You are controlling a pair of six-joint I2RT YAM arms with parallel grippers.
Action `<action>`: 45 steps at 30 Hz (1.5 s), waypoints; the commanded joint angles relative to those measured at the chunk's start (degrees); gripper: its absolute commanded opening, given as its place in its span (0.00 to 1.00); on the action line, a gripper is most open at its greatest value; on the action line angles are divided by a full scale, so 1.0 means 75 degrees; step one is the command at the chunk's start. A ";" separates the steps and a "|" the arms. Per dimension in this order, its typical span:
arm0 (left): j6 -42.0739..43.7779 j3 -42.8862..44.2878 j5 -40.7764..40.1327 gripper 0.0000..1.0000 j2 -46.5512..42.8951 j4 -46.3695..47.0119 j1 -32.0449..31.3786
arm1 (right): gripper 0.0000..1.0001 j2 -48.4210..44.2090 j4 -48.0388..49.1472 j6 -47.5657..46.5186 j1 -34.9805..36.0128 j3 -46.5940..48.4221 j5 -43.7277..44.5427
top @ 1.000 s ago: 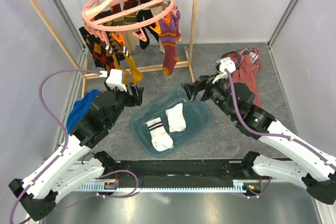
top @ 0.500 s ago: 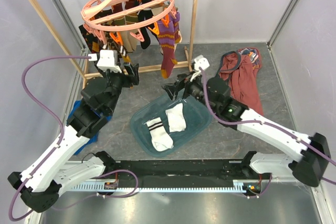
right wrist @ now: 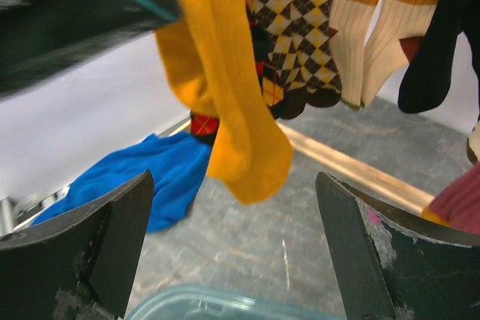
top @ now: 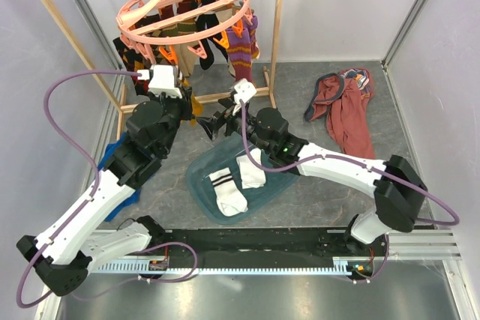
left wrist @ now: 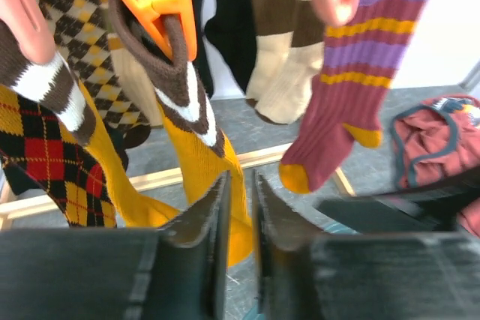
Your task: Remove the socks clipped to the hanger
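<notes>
Left pincer [left wrist: 240, 181] nearly shut, mustard sock [left wrist: 196, 161] just ahead, grip unclear; likely placed to tug it from orange clip [left wrist: 161, 13] above.

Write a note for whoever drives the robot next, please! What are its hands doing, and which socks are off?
Left gripper: closed down on the mustard yellow sock, apparently gripping it; that sock is still clipped to the pink ring hanger.
Right gripper: wide open, empty, facing that sock's toe.
Done: two socks lie in the teal basin, a black-striped white sock and a white sock.
Left: pull the mustard one free, then the rest, such as the argyle sock and the purple striped sock.
</notes>
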 commanded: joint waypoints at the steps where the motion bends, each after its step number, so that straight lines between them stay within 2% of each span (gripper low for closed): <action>1: -0.0227 0.0322 0.0816 0.15 -0.0496 0.0028 0.0029 | 0.97 0.0496 0.0928 -0.0263 -0.0007 0.0608 0.0084; 6: -0.0590 0.0357 0.1274 0.02 -0.0801 -0.0312 0.0029 | 0.95 0.0907 0.0905 -0.0146 0.0005 0.1088 -0.0384; 8: -0.0684 0.0392 0.1415 0.02 -0.0859 -0.0428 0.0029 | 0.93 0.1141 0.0754 -0.0134 -0.0018 0.1416 -0.0455; 11: -0.0766 0.0474 0.1369 0.02 -0.0918 -0.0651 0.0029 | 0.85 0.1446 0.0554 -0.0204 0.0005 0.1803 -0.0199; 13: -0.0767 0.0497 0.1194 0.08 -0.1000 -0.0804 0.0029 | 0.67 0.1633 0.0553 -0.0227 -0.0007 0.1979 -0.0081; 14: -0.0755 0.0521 0.1112 0.19 -0.1023 -0.0851 0.0029 | 0.47 0.1681 0.0530 -0.0216 -0.0007 0.2038 -0.0057; 16: -0.0685 0.0672 0.0889 0.32 -0.1012 -0.0968 0.0029 | 0.30 0.1809 0.0483 -0.0146 -0.0007 0.2202 -0.0092; 17: -0.0673 0.0789 0.0877 0.46 -0.0977 -0.1085 0.0029 | 0.15 0.1833 0.0425 -0.0111 -0.0007 0.2249 -0.0127; 19: -0.0731 0.1327 0.0760 0.53 -0.0720 -0.1564 0.0029 | 0.00 0.1857 0.0378 0.0006 -0.0007 0.2320 -0.0337; 20: -0.0743 0.1550 0.0736 0.58 -0.0603 -0.1740 0.0029 | 0.00 0.1822 0.0389 0.0065 0.0005 0.2320 -0.0385; 23: -0.0731 0.2487 0.0315 0.63 -0.0064 -0.2502 0.0029 | 0.00 0.1693 0.0378 0.0206 0.0017 0.2285 -0.0444; 33: -0.0638 0.3976 -0.0225 0.64 0.0781 -0.3125 0.0041 | 0.00 0.0920 -0.0090 -0.0028 0.0239 0.2050 -0.0327; 42: -0.0521 0.4575 -0.0495 0.64 0.1343 -0.3183 0.0123 | 0.00 0.0662 -0.0372 -0.0122 0.0427 0.2039 -0.0221; 45: -0.0520 0.4681 -0.0122 0.63 0.1495 -0.3183 0.0333 | 0.00 0.0627 -0.0431 -0.0134 0.0450 0.2039 -0.0221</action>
